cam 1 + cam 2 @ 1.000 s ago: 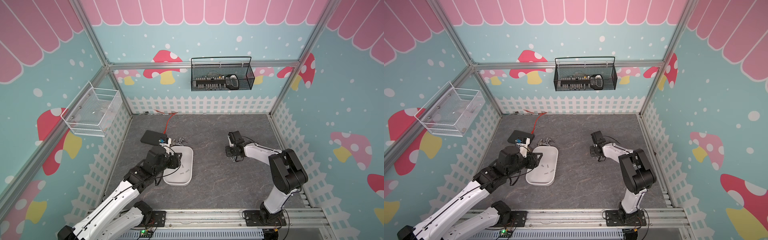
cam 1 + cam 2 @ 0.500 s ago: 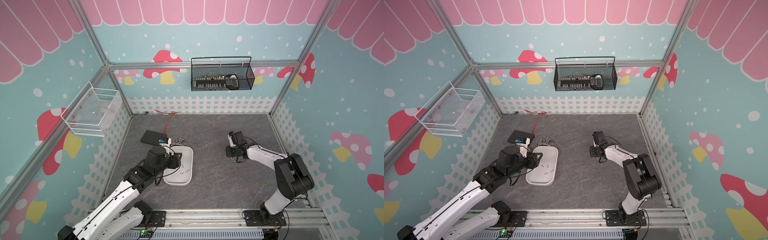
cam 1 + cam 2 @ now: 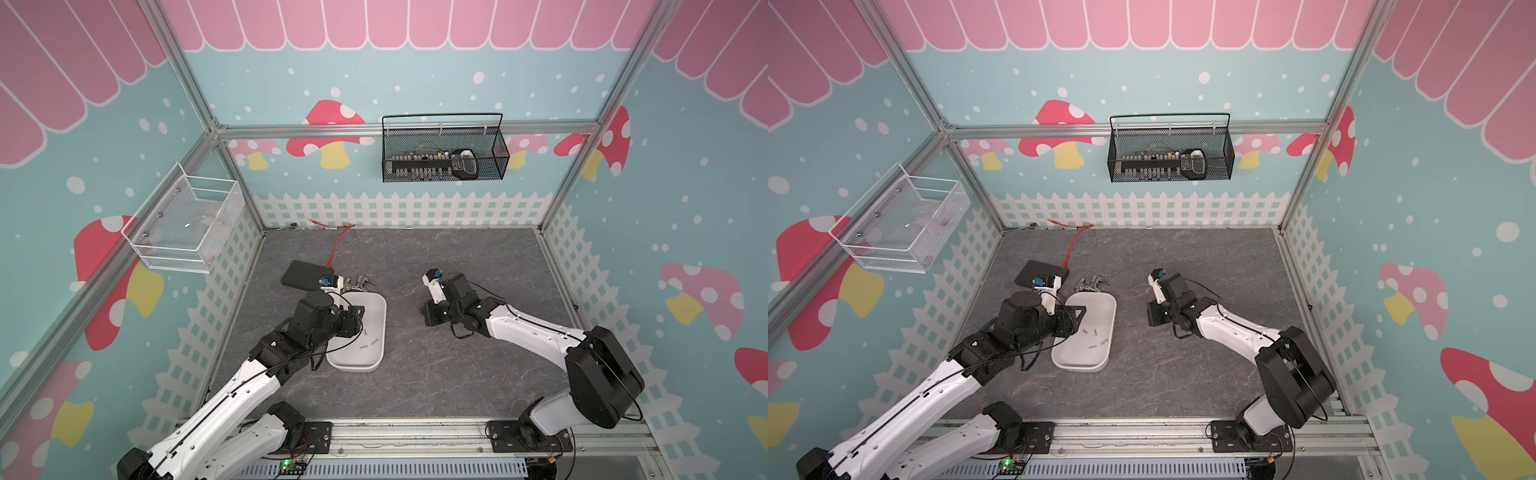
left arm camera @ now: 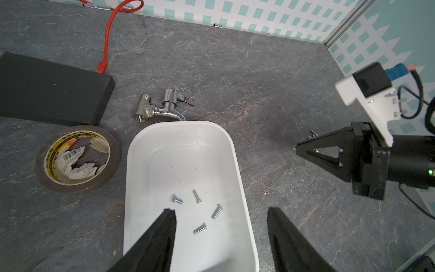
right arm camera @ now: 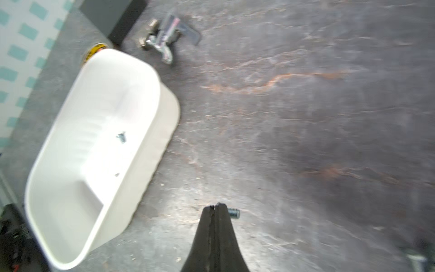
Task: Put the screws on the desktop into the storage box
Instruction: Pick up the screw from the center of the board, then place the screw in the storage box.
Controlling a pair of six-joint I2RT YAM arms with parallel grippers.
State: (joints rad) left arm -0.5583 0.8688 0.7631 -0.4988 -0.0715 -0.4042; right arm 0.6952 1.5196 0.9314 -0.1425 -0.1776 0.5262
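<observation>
Jaws on your right gripper (image 5: 215, 207) are pressed together, apparently pinching 1 screw (image 5: 233, 213); the left gripper (image 4: 221, 209) gapes empty above the storage box (image 3: 374, 311), at 9 o'clock from the right. 4 screws (image 4: 197, 196) lie inside; others wait on the desktop (image 4: 259, 70).

High stereo overview, wrist views share storage box (image 4: 183, 146)
</observation>
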